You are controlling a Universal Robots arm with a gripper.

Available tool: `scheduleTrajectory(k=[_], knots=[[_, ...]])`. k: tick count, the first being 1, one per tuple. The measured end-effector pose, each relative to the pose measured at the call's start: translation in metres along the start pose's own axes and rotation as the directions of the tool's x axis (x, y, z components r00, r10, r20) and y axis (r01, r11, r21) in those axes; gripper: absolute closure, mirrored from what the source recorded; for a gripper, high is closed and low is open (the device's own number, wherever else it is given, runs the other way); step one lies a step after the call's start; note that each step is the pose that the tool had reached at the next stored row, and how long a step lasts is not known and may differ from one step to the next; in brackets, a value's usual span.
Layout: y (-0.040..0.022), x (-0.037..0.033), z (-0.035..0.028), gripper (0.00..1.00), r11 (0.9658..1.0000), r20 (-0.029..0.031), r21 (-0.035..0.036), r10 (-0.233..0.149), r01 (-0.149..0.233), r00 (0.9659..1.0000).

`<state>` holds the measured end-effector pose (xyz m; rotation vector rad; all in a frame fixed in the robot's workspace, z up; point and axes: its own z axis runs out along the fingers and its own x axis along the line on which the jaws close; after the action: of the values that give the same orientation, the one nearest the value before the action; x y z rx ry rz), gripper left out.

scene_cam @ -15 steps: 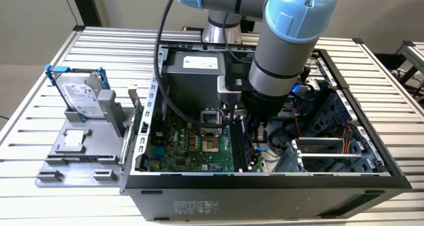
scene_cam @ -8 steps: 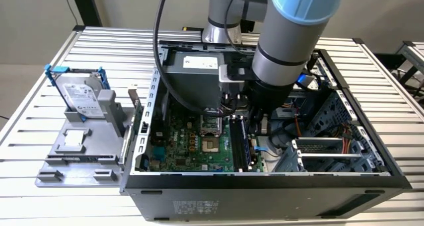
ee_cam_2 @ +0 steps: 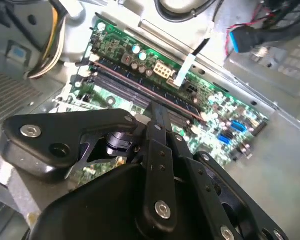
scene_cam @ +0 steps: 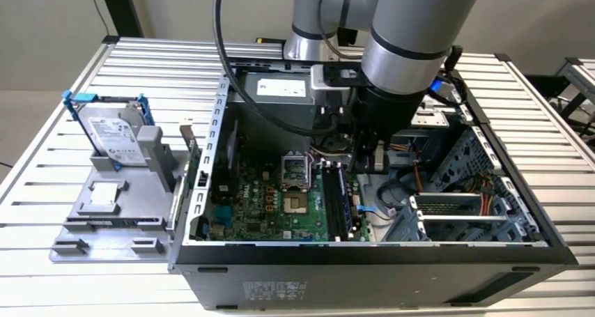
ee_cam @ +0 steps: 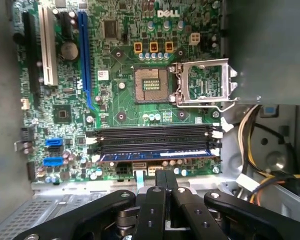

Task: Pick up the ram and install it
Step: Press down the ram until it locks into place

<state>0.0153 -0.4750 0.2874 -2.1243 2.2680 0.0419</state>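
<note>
Ram (ee_cam: 155, 155) seated in slot, fingers (ee_cam: 164, 181) closed, just beside

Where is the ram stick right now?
In the first wrist view the ram sits in the memory slot row nearest the gripper, on the motherboard inside the computer case.

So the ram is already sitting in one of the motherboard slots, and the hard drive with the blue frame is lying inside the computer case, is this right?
Not quite. The ram does sit in a slot on the motherboard, as the first wrist view shows. But the hard drive is outside the computer case, standing in a grey holder at the exterior view's left.
</note>
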Motion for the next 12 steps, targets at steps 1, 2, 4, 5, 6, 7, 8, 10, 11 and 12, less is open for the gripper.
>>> scheduleTrajectory(k=[1,2,4,5,6,7,8,10,11,12], knots=[[0.0000,-0.0002,-0.0047,1.00,1.0000,0.0000,0.0000,0.000,0.000,1.0000],[0.0000,-0.0004,-0.0088,1.00,1.0000,-0.0002,-0.0001,0.000,0.000,1.0000],[0.0000,-0.0005,-0.0100,1.00,1.0000,0.0000,-0.0006,0.000,0.000,1.0000],[0.0000,-0.0004,-0.0100,1.00,1.0000,-0.0001,-0.0011,0.000,0.000,1.0000],[0.0000,-0.0004,-0.0100,1.00,1.0000,-0.0001,-0.0015,0.000,0.000,1.0000],[0.0000,-0.0004,-0.0100,1.00,1.0000,-0.0001,-0.0020,0.000,0.000,1.0000],[0.0000,-0.0004,-0.0100,1.00,1.0000,-0.0003,-0.0024,0.000,0.000,1.0000],[0.0000,-0.0004,-0.0100,1.00,1.0000,-0.0003,-0.0033,0.000,0.000,1.0000],[0.0000,-0.0004,-0.0101,1.00,1.0000,-0.0004,-0.0037,0.000,0.000,1.0000],[0.0000,-0.0004,-0.0100,1.00,1.0000,-0.0004,-0.0041,0.000,0.000,1.0000]])
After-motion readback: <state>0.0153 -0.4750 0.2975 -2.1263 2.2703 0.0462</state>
